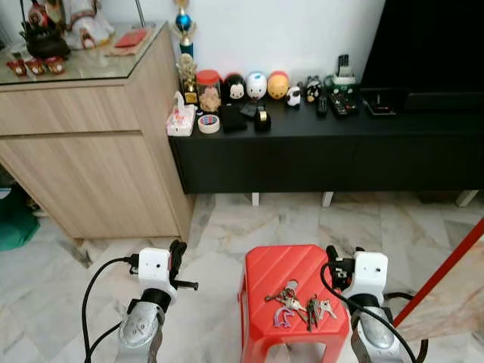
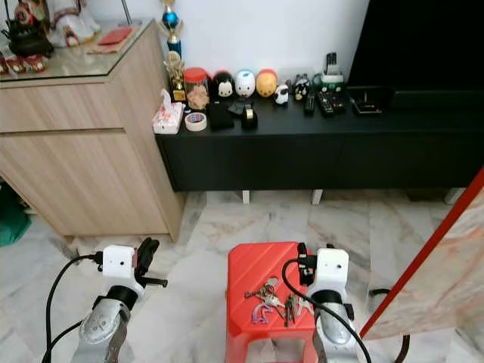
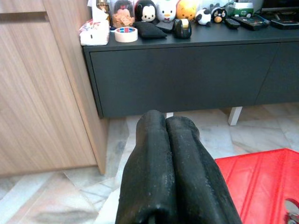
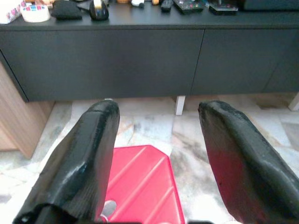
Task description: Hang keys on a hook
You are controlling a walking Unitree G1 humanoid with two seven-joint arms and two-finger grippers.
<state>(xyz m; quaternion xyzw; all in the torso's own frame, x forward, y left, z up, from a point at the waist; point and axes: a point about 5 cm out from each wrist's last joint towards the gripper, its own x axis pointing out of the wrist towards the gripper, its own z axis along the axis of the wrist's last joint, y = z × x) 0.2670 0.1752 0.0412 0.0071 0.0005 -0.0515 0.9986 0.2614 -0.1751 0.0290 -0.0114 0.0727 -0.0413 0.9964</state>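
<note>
Right hand (image 4: 156,154): fingers spread wide apart, nothing between them. In the head views its white wrist block sits at the right edge of the red plastic stool (image 1: 283,268), just beside the keys.
Right arm pose: forearm rises from below, wrist raised well above seat height, fingers aimed forward over the stool's right side toward the black TV console (image 1: 325,151).
Left hand (image 3: 168,172): fingers pressed together, empty.
Left arm pose: raised to the left of the stool, well apart from it, fingers pointing forward and slightly inward; appears idle.
Keys (image 1: 300,304): loose bunch lying flat on the front right part of the stool seat, several metal keys fanned out from rings, one tag looks purplish.
Handling, judged: light, rigid pieces on a floppy joint; the bunch will dangle and swing once lifted. Metal on smooth plastic likely slides if pushed sideways.
Where to take hold, judged: across the ring or the cluster where the keys meet, pinching from above, leaving a ring loop free for a hook.
Hook: none made out in these views.
Beyond the stool: console desk top carries round character figures (image 1: 256,85), a tape roll (image 1: 209,123) and remotes; a wooden cabinet (image 1: 91,151) stands left of the console.
</note>
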